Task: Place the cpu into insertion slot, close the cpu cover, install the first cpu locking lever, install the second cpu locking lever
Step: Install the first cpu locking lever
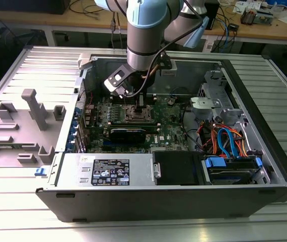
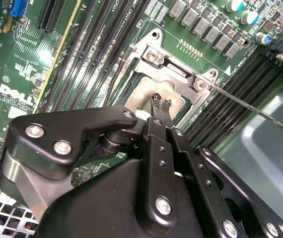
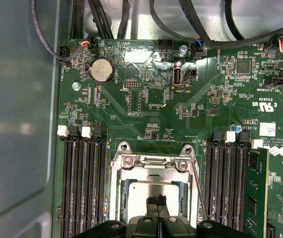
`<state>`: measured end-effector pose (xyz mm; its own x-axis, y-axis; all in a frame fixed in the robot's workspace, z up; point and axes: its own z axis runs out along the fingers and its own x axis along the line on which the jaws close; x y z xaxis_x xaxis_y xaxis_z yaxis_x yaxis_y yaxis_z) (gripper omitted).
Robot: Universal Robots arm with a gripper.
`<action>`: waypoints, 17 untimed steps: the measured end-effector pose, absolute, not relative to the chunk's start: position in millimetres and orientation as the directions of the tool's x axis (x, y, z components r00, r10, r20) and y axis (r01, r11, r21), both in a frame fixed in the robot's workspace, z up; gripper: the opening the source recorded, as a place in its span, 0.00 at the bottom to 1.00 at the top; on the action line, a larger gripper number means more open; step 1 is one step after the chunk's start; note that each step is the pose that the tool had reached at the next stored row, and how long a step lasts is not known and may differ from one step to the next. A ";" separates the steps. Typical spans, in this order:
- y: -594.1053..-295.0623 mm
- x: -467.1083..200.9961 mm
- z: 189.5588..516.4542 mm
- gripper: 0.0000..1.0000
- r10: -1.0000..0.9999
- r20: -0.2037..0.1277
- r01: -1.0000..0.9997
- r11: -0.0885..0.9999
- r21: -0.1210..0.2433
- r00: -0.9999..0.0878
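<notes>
Cpu [image 3: 141, 191] flat in the insertion slot [image 3: 125, 192], near the middle of the green board [image 3: 146, 114], shiny silver top facing up. Around it, the cpu cover [image 3: 151, 167], lying down like a picture frame, with the cpu seen through its window. Writing: small white letters and numbers all over the board, plus a black sticker [image 1: 111, 173] with white print on the silver box [image 1: 73, 174] at the front of the computer case [image 1: 158, 199]. Arm [image 1: 146, 30] reaching straight down from above into the open case, black gripper [image 3: 156, 201] pointing at the cpu. Fingertips [image 3: 152, 204] squeezed close together, only a thin line between them, nothing held. Tips right over the middle of the cpu, maybe touching it; hard to tell. Beside the cover, one thin metal lever [image 2: 250, 106] sticking out and away, not hooked down. Rows of long black slots [image 3: 84, 188] on both sides of the insertion slot, one green stick [image 3: 258, 193] standing in an outer row. Round silver battery [image 3: 102, 70] well apart, near the board's edge. Orange and blue wires [image 1: 224, 141] bunched at the exterior view's right. Grey plastic holder [image 1: 35, 108] on the table at the exterior view's left.
</notes>
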<state>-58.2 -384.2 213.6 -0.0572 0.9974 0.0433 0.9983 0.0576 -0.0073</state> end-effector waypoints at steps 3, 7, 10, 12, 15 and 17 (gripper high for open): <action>-384.2 -58.2 219.2 0.11 0.995 0.043 0.996 0.091 -0.007 -0.090; -384.2 -58.2 233.8 0.11 0.993 0.043 0.994 0.106 -0.007 -0.106; -384.2 -58.2 237.3 0.11 0.992 0.043 0.993 0.121 -0.007 -0.121; -384.3 -58.2 237.4 0.11 0.987 0.043 0.988 0.156 -0.007 -0.155; -384.2 -58.2 237.4 0.11 0.970 0.043 0.971 0.239 -0.007 -0.238; -384.2 -58.6 237.4 0.11 0.960 0.043 0.960 0.279 -0.007 -0.278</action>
<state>-58.6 -384.2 237.4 -0.2782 0.9596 0.0431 0.9603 0.2788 -0.0073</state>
